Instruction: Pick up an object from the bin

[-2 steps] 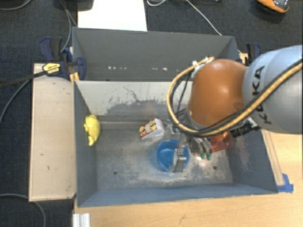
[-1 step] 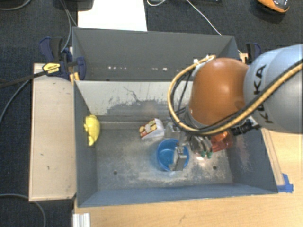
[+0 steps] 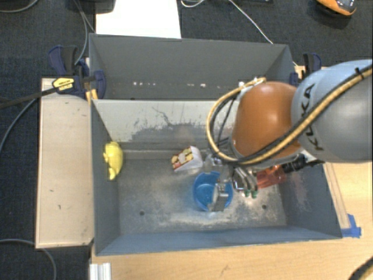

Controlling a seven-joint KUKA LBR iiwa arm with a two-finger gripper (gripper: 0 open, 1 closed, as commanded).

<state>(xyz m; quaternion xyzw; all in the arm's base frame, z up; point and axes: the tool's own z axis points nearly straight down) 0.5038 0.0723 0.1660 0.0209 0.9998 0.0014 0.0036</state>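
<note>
The grey metal bin [image 3: 186, 69] takes up most of the camera view. The arm [image 3: 344, 121] reaches into it from the right, with a rounded orange cover [image 3: 262, 118] on its wrist and looped cables [image 3: 214, 124] beside that cover. Below the cover, the fingers [image 3: 220, 196] are down near the bin floor. They are at the right edge of a round blue cup-like thing [image 3: 202, 194], which lies close to the bin's front wall, roughly midway along it. The fingers overlap the blue thing's rim, but whether they are released or clenched on it cannot be told from this angle.

Just to the right of the fingers, a red-orange thing [image 3: 270, 177] lies partly hidden under the wrist. Far to their left, a yellow thing [image 3: 113, 158] rests against the bin's left wall. Near them, up and to the left, lies a small white box with red and yellow print [image 3: 186, 158], just apart from the blue thing. A small green bit [image 3: 250, 189] shows close to their right.
</note>
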